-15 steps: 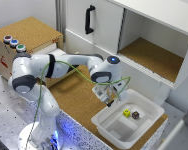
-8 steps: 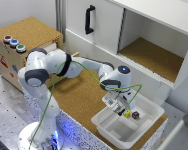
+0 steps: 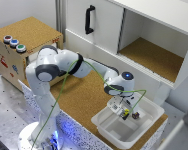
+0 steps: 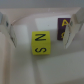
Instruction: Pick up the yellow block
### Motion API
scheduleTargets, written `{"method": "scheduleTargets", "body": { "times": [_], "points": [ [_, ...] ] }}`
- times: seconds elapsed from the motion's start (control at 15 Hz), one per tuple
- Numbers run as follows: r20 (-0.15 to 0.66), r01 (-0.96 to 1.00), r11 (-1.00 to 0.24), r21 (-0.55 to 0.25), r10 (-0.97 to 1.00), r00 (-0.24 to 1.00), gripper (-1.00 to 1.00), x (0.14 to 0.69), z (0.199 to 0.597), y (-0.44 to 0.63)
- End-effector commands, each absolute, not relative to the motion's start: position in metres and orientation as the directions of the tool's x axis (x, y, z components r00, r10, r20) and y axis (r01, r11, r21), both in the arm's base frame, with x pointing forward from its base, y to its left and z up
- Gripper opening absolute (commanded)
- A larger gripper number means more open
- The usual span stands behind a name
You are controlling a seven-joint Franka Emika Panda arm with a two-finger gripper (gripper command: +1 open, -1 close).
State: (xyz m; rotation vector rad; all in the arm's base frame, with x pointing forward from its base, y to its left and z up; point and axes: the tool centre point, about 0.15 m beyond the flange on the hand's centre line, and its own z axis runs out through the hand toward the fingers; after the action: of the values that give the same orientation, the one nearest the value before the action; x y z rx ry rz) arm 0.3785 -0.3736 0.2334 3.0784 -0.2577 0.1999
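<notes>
The yellow block (image 3: 126, 114) is a tiny cube lying in the white bin (image 3: 105, 131). In the wrist view the yellow block (image 4: 39, 43) shows dark letters and sits on the bin floor (image 4: 20, 67). My gripper (image 3: 121, 106) is lowered into the bin right over it. In the wrist view the gripper (image 4: 41, 30) is open, with one finger on each side of the block and apart from it. A dark block (image 3: 136, 116) lies just beside it, and in the wrist view this dark block (image 4: 63, 29) is close to one finger.
The bin stands on a cork counter (image 3: 79, 95). A white cabinet with a black handle (image 3: 88, 19) and an open compartment (image 3: 154, 52) rises behind. A wooden box with coloured buttons (image 3: 14, 44) stands at the exterior view's left.
The arm has swung toward the exterior view's right and come down, bringing the gripper from higher up into the bin over the yellow block.
</notes>
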Motion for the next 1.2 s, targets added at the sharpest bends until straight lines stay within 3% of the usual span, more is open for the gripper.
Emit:
{"method": "scheduleTargets", "body": {
  "times": [0.0, 0.07, 0.73, 1.13],
  "points": [
    [0.126, -0.148, -0.989, -0.028, -0.150, 0.981, 1.00, 0.417, 0.211, -0.390],
    [0.138, -0.153, -0.988, -0.036, -0.157, 0.978, -1.00, 0.419, 0.212, -0.390],
    [0.086, -0.215, -0.971, -0.103, -0.224, 0.971, -1.00, 0.395, 0.198, -0.393],
    [0.127, -0.215, -0.969, -0.120, -0.230, 0.965, -1.00, 0.388, 0.229, -0.379]
  ]
}}
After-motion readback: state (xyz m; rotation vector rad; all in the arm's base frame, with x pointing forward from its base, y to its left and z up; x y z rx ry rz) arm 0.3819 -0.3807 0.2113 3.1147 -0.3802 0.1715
